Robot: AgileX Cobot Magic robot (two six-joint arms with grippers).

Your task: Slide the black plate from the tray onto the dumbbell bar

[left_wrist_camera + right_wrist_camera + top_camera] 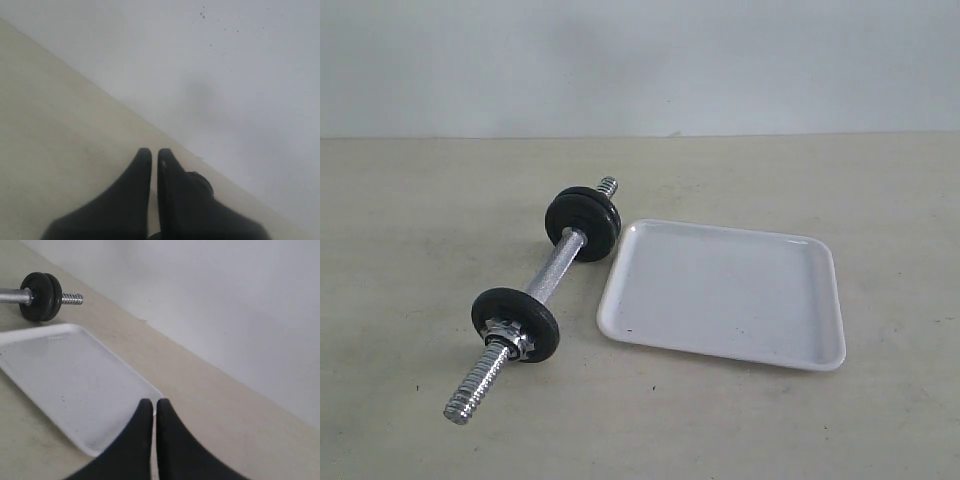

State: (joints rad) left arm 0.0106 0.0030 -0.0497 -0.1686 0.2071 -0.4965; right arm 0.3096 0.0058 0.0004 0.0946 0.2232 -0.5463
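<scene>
The dumbbell bar [552,270] lies on the table left of the white tray [720,295]. Two black plates [583,222] sit together on its far end. A third black plate [515,323] sits near its front end against a silver nut collar [518,340]. Nothing lies in the tray. Neither gripper shows in the exterior view. In its wrist view my right gripper [154,402] is shut and empty over a corner of the tray [65,375], with the paired plates [41,289] beyond. My left gripper [154,152] is shut and empty above bare table.
A pale wall [640,60] runs along the table's far edge. A dark rounded shape [202,181] shows behind one left finger; I cannot tell what it is. Beige tabletop [410,200] spreads left of the bar and in front of the tray.
</scene>
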